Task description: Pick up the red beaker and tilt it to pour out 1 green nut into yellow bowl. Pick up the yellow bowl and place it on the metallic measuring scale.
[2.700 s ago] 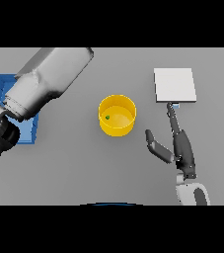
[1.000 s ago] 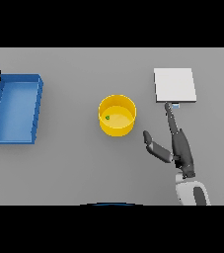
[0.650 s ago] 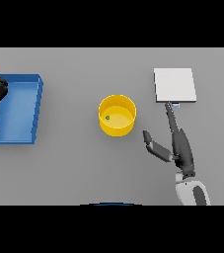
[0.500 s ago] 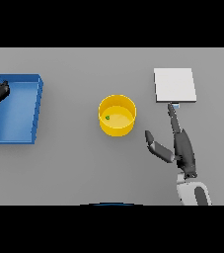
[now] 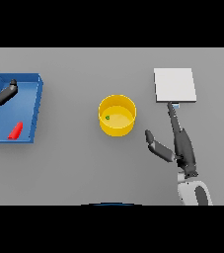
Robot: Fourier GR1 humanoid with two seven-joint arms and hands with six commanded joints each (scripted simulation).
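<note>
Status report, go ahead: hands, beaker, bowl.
Left hand open over blue tray; right hand open, idle. Red beaker lying in tray. Green nut in yellow bowl; scale unobstructed.

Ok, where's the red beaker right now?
In the head view the red beaker lies on its side inside the blue tray at the table's left, below the left hand, far from the yellow bowl.

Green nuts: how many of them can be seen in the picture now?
1. A single green nut lies inside the yellow bowl, near its left wall. More could be hidden in the red beaker, which lies on its side in the blue tray.
</note>
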